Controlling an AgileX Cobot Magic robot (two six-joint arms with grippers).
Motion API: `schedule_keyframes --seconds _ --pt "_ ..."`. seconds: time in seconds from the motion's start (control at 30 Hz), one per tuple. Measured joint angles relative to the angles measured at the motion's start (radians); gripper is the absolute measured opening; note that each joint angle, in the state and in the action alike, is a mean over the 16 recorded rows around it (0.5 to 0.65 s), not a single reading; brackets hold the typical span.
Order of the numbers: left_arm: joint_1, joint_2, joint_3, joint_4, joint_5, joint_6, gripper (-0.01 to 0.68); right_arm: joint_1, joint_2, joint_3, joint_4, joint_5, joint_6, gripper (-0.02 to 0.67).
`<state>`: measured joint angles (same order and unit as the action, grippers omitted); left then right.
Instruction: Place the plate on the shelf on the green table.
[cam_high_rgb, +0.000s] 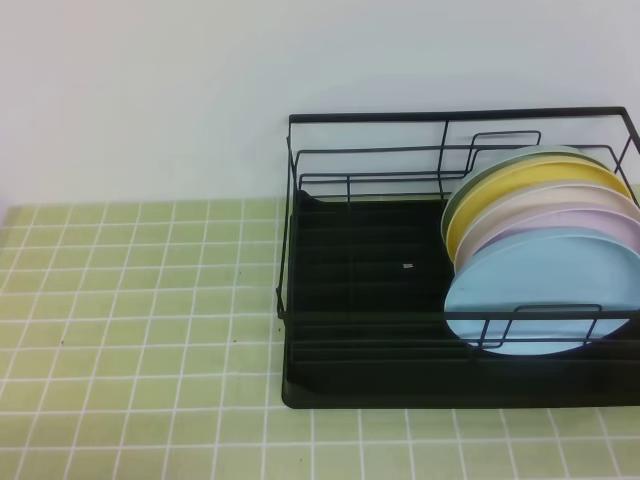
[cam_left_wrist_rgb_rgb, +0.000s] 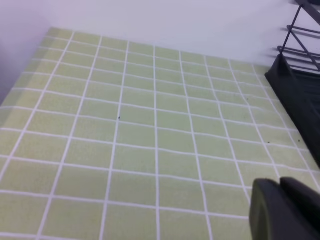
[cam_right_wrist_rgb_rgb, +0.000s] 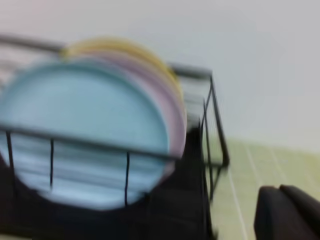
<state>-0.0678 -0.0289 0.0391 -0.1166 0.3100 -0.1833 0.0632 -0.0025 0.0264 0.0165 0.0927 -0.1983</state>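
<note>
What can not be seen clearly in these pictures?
- Left gripper: left wrist view shows only a dark corner, cut by the frame edge; open or shut cannot be told.
- Right gripper: the same in the right wrist view, and blurred.
- Blue plate and rack: cut by the right edge in the high view.
- Plates behind the blue one: mostly covered, so their count is uncertain.

Shelf (cam_high_rgb: 400, 290) at 3 o'clock on the table (cam_high_rgb: 140, 320); plate (cam_high_rgb: 545, 295) upright at the shelf's 3 o'clock end, foremost of stacked plates (cam_high_rgb: 540, 190).
</note>
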Motion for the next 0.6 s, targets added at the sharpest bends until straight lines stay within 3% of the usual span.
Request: schedule_keyframes --seconds 0.17,0.6 --pt "0.000 0.000 0.000 -0.001 0.000 0.000 0.000 -0.012 -0.025 -0.001 -0.090 0.118 0.106 -0.004" --pt "0.000 0.000 0.000 -0.002 0.000 0.000 0.000 -0.015 -0.030 -0.002 -0.089 0.222 0.129 -0.004"
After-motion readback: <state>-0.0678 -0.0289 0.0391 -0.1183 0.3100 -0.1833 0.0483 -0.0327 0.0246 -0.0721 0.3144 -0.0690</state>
